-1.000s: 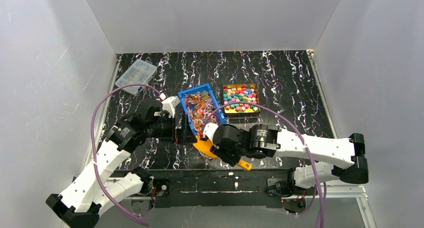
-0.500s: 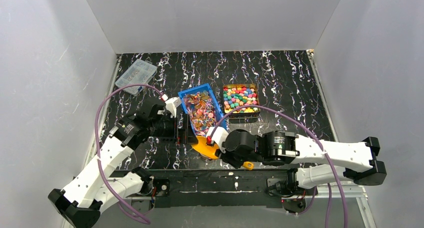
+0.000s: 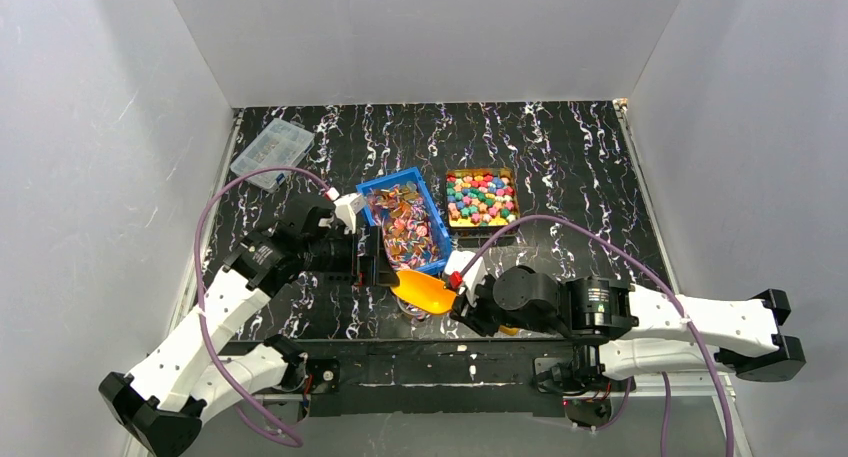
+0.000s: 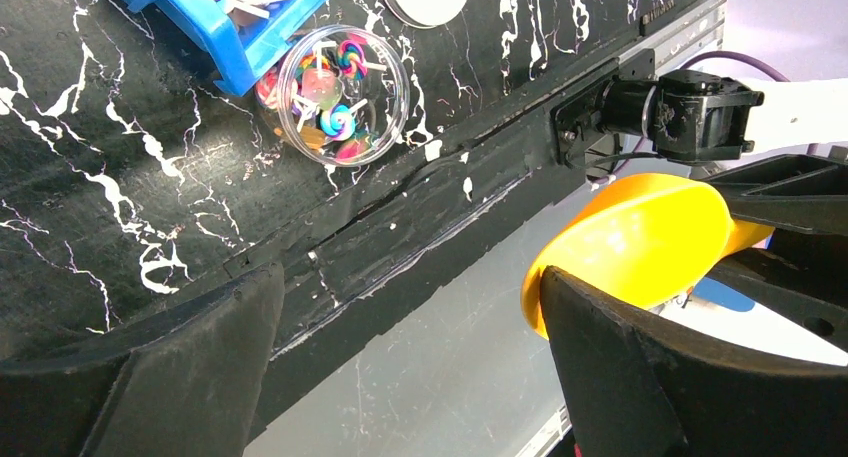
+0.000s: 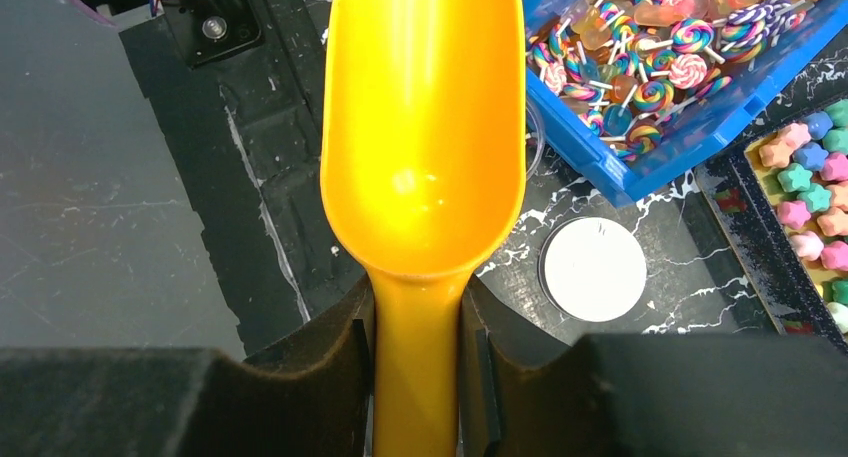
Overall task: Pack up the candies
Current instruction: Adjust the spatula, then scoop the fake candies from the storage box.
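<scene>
Right pincer [image 5: 415, 322] clamped on the orange scoop [image 5: 425, 127] handle. Left pincer [image 4: 400, 327] gapes wide, holding nothing. Lollipops [image 5: 650, 52] fill the blue bin [image 5: 720, 142] ahead-left of the right pincer; star candies [image 5: 800, 177] further right in their tray [image 5: 745, 247].

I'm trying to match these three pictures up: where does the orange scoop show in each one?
Top external: the orange scoop is at lower centre, just below the blue bin.
Left wrist: right of centre, its bowl seen from the side.
Right wrist: it fills the middle, with its handle running down.
Shared landmark: the blue bin, at top left in the left wrist view and upper right in the right wrist view.
</scene>
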